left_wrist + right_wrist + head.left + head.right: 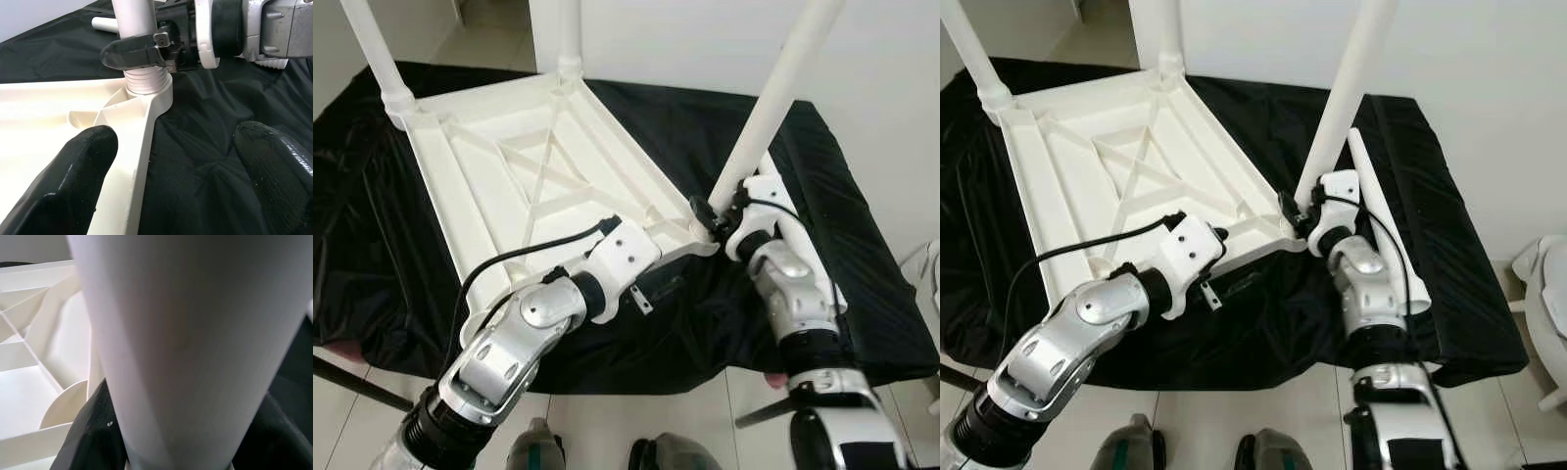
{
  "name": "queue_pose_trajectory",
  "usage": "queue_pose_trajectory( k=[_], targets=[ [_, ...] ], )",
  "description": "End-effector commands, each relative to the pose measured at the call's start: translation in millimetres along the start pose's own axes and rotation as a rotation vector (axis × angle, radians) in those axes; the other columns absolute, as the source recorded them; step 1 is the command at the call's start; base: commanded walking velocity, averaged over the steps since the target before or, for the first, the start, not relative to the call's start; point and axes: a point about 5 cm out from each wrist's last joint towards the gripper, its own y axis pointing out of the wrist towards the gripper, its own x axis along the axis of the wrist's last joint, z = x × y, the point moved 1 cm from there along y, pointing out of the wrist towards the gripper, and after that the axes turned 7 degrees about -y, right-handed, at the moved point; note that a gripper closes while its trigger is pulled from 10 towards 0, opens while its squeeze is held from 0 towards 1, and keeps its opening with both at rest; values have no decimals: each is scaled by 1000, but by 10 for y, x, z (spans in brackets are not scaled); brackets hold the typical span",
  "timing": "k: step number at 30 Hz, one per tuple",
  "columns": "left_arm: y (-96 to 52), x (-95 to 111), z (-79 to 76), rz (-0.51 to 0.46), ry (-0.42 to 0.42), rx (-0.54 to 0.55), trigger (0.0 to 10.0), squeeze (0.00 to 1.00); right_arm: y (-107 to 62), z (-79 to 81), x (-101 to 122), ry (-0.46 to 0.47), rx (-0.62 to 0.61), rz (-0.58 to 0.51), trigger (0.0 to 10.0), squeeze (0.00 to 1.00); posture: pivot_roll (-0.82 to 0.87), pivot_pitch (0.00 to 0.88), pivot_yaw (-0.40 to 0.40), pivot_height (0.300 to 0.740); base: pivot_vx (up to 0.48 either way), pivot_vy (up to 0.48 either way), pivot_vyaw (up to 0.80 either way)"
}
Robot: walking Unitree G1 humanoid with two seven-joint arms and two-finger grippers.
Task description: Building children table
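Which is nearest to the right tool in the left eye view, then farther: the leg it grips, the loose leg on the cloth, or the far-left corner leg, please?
1. Gripped leg, in the right tool.
2. Loose leg, beside that arm on the cloth.
3. Far-left corner leg, across the tabletop.

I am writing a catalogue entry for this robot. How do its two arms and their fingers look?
Both arms are silver metal with black joint rings and white wrist housings. A black cable loops along the left arm and another runs by the right arm. The left gripper's fingers are thick, rounded, glossy black.
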Motion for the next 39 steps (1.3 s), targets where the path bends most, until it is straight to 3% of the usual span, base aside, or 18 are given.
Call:
queue_pose_trajectory(
  k=[1, 6, 8, 10, 25, 26, 31, 37, 38, 39],
  targets=[
    [-16, -2, -61, 8, 2, -48, 10000, 0, -47, 23, -68, 27, -76, 39, 10000, 0, 47, 41, -55, 740, 0, 0, 0],
    [-15, -5, -62, 10, 4, -52, 10000, 0, -118, 56, -29, 35, -219, 33, 10000, 0, 47, 41, -55, 740, 0, 0, 0],
    [-1, -2, -69, 9, 5, -60, 10000, 0, -222, 86, 7, 50, -388, 38, 10000, 0, 42, 36, -55, 740, 0, 0, 0],
    [2, -3, -73, 9, 6, -62, 10000, 0, -265, 116, 24, 50, -431, 40, 10000, 0, 38, 30, -55, 740, 0, 0, 0],
    [-4, -14, -65, 10, 7, -58, 10000, 0, -339, 238, 35, 33, -454, 78, 10000, 0, 49, 9, -63, 740, 0, 0, 0],
    [-6, -14, -63, 11, 6, -57, 10000, 0, -338, 246, 38, 44, -452, 80, 10000, 1000, 49, 9, -63, 740, 0, 0, 0],
    [-7, -13, -59, 11, 7, -54, 10000, 0, -323, 234, 69, 74, -425, 62, 10000, 1000, 46, 8, -63, 740, 0, 0, 0],
    [4, -8, -51, 10, 8, -53, 10000, 0, -233, 205, 91, 96, -266, 26, 10000, 1000, 42, 9, -61, 740, 0, 0, 0],
    [8, -5, -48, 9, 9, -53, 10000, 0, -200, 205, 74, 84, -177, 31, 10000, 0, 39, 10, -59, 740, 0, 0, 0],
    [12, -3, -44, 9, 10, -53, 10000, 0, -187, 202, 66, 81, -136, 33, 10000, 0, 38, 12, -59, 740, 0, 0, 0]
  ],
)
